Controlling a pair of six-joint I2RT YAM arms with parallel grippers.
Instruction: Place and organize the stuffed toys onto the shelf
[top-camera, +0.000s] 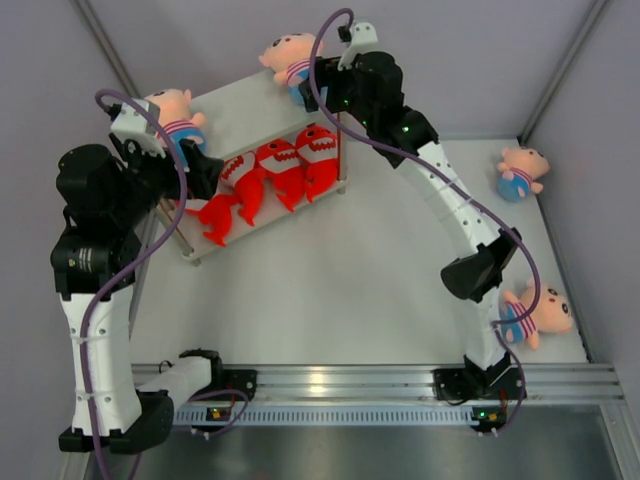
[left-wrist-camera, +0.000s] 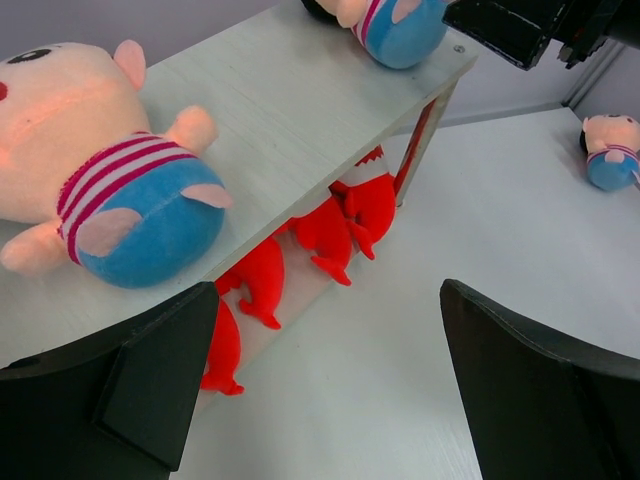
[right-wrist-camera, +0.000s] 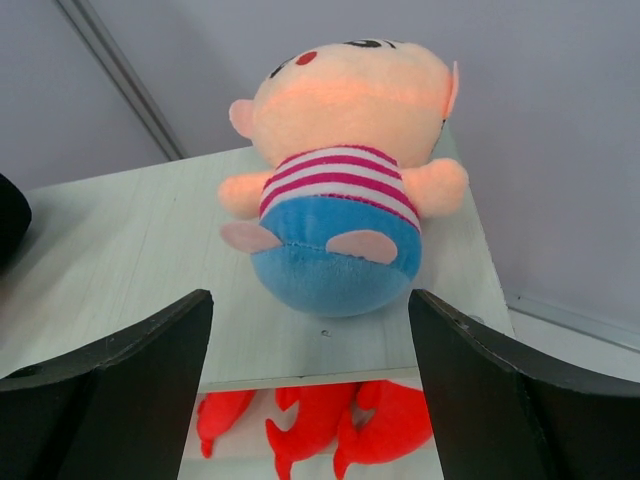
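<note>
The white shelf (top-camera: 245, 115) stands at the back left. Its top board holds two boy dolls, one at the left end (top-camera: 175, 112) and one at the right end (top-camera: 290, 57). Several red sharks (top-camera: 280, 172) lie in a row on the lower tier. Two more dolls lie on the table at the right (top-camera: 522, 172) (top-camera: 535, 316). My left gripper (left-wrist-camera: 330, 400) is open and empty, just in front of the left doll (left-wrist-camera: 110, 190). My right gripper (right-wrist-camera: 310, 400) is open and empty, just short of the right doll (right-wrist-camera: 340, 190), above the board's front edge (right-wrist-camera: 120, 260).
The grey enclosure walls run close behind the shelf and along the right side. The right arm (top-camera: 450, 200) stretches diagonally over the table from its base to the shelf's right end. The left arm (top-camera: 95, 230) stands beside the shelf's left end.
</note>
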